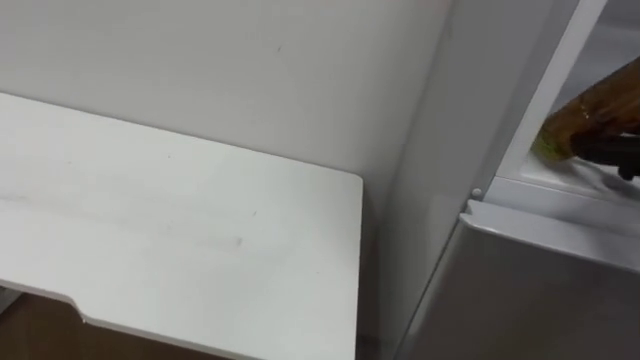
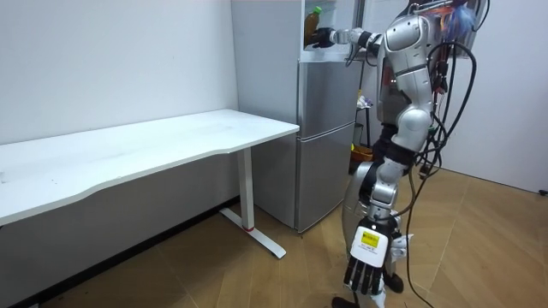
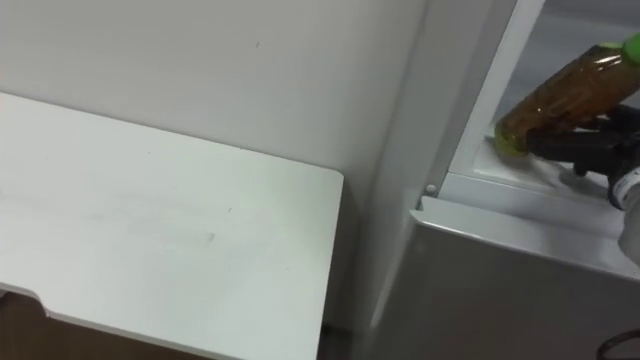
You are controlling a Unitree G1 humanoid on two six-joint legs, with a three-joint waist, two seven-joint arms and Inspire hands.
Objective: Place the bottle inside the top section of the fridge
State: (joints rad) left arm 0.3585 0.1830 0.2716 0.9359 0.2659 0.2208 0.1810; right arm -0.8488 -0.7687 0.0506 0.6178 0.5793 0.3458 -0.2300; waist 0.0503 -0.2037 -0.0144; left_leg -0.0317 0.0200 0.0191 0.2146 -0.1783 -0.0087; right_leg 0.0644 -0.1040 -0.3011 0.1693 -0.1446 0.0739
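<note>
You've got the bottle (image 3: 560, 95) showing amber-brown, bright green at the cap, yellow-green at the other end. Your right hand (image 3: 603, 152) reads black, fingers (image 3: 572, 148) too. Fridge (image 3: 500, 290) is plain silver-grey, table (image 3: 150, 230) flat white, wall (image 3: 200, 60) pale off-white, floor (image 2: 214, 265) warm brown wood grain.

long white desk (image 2: 154, 141) pushed up against a plain pale wall (image 2: 103, 60); wood-look floor (image 2: 214, 265) under it
</note>
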